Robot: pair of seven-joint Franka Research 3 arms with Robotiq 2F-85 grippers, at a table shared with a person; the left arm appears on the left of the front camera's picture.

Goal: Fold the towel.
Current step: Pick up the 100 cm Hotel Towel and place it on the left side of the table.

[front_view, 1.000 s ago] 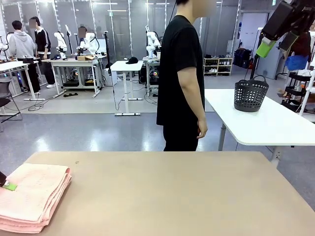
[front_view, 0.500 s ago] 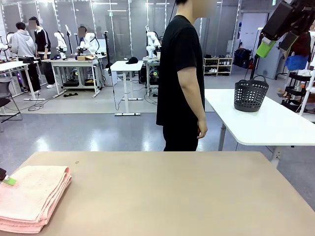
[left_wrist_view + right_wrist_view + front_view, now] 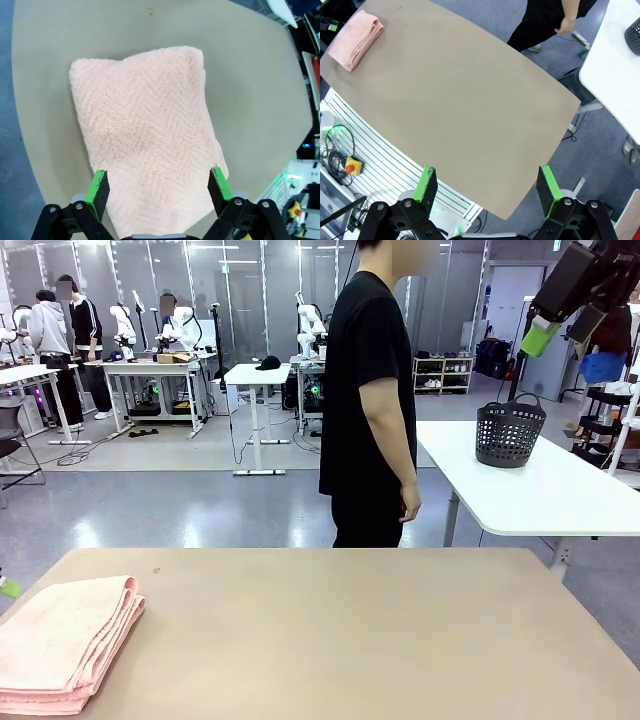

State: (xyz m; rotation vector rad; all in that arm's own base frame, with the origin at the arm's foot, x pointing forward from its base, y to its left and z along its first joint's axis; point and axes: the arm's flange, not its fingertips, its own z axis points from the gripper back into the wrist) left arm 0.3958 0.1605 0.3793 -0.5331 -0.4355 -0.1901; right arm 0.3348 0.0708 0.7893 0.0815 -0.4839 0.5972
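Observation:
The towel [image 3: 62, 642] lies folded into a thick pale pink stack at the near left corner of the tan table [image 3: 350, 640]. In the left wrist view the towel [image 3: 145, 125] lies flat with its herringbone weave showing, and my left gripper [image 3: 159, 187] hovers open above its near end with nothing held. One green pad [image 3: 10, 588] of that gripper peeks in at the front view's left edge. My right gripper [image 3: 562, 332] hangs open high at the upper right, far from the towel [image 3: 356, 39]. Its own view has the right gripper [image 3: 487, 192] open and holding nothing, high over the table.
A person in black [image 3: 370, 400] stands at the table's far edge, arms down. A dark perforated basket [image 3: 509, 432] sits on a white table [image 3: 540, 490] behind at the right. Cables and a red button box [image 3: 351, 167] lie below the table's near side.
My left gripper has opened wider and risen a little higher over the towel. The towel stays folded in place. The right arm has not moved.

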